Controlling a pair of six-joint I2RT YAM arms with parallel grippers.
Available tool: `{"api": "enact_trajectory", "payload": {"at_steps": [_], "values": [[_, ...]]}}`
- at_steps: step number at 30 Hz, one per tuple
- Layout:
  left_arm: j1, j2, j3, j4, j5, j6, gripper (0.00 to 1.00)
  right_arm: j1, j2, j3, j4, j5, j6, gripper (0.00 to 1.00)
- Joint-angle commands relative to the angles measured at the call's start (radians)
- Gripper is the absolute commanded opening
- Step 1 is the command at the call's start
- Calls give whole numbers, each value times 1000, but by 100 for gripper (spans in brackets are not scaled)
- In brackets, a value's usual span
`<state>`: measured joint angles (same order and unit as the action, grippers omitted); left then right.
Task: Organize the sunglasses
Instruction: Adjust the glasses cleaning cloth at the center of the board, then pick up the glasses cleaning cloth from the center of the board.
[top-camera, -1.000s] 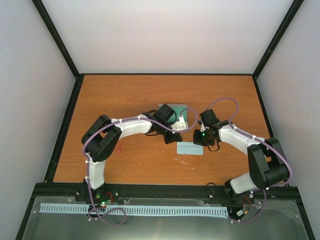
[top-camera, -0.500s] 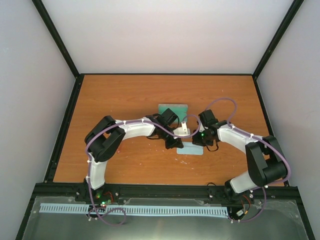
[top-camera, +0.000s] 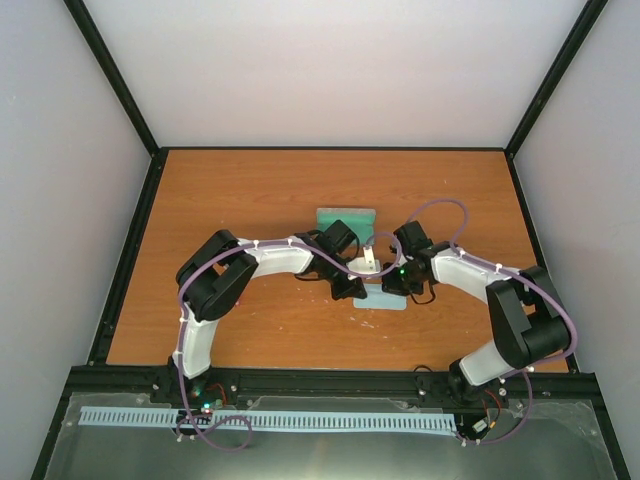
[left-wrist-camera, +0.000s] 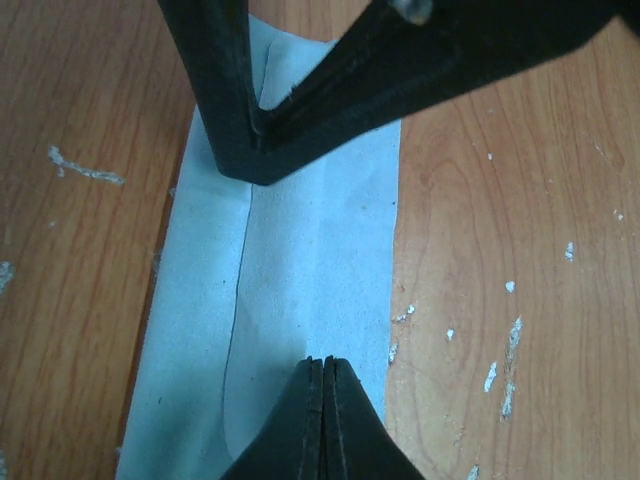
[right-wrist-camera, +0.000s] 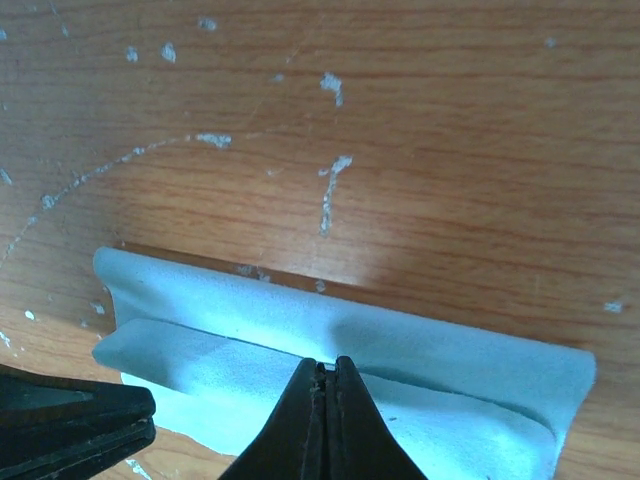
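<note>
Left gripper (left-wrist-camera: 322, 378) is clamped fully shut, fingers pressed flat against each other, and the right gripper (right-wrist-camera: 325, 378) is the same, no gap at all. Neither one is carrying the sunglasses; I honestly can't spot them in any of the three views, so where they are, I can't tell.

What both grippers are busy with is the light blue cloth (right-wrist-camera: 420, 345). Their tips come down on it from opposite ends and point at each other. From the right wrist camera the cloth is doubled over, with a long soft ridge running across it and a second layer under the fingertips. The left wrist camera shows a crease going lengthwise between the two grippers. Whether either one has a bit of fabric pinched, can't say, the tips hide it.

Just past the cloth, on the far side from the arm bases, sits the case (top-camera: 346, 215), green side showing, with the left wrist covering part of it. Everything's on the wooden table (top-camera: 250, 190), which has white scuffs and specks near the cloth.
</note>
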<state>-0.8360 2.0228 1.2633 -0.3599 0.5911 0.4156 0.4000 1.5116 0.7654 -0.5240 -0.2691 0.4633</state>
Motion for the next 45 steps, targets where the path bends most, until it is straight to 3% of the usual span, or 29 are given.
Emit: {"api": "enact_trajectory", "payload": {"at_steps": [1, 18, 22, 32, 34, 39, 45], "values": [[1, -13, 16, 30, 23, 4, 0, 18, 13, -16, 3, -28, -9, 3], [38, -39, -4, 81, -10, -48, 3, 60, -116, -129, -62, -61, 34, 3], [63, -18, 17, 86, -18, -90, 2, 59, -173, -110, -93, 8, 46, 4], [74, 32, 43, 64, -28, -69, 1, 42, -174, -13, -81, 199, 78, 18], [74, 29, 42, 61, -27, -69, 1, 23, -150, -12, -76, 203, 73, 30], [74, 5, 14, 60, -51, -54, 16, -26, -115, -14, -72, 193, 25, 46], [74, -18, -19, 66, -74, -47, 26, -40, -57, -1, -69, 163, -23, 47]]}}
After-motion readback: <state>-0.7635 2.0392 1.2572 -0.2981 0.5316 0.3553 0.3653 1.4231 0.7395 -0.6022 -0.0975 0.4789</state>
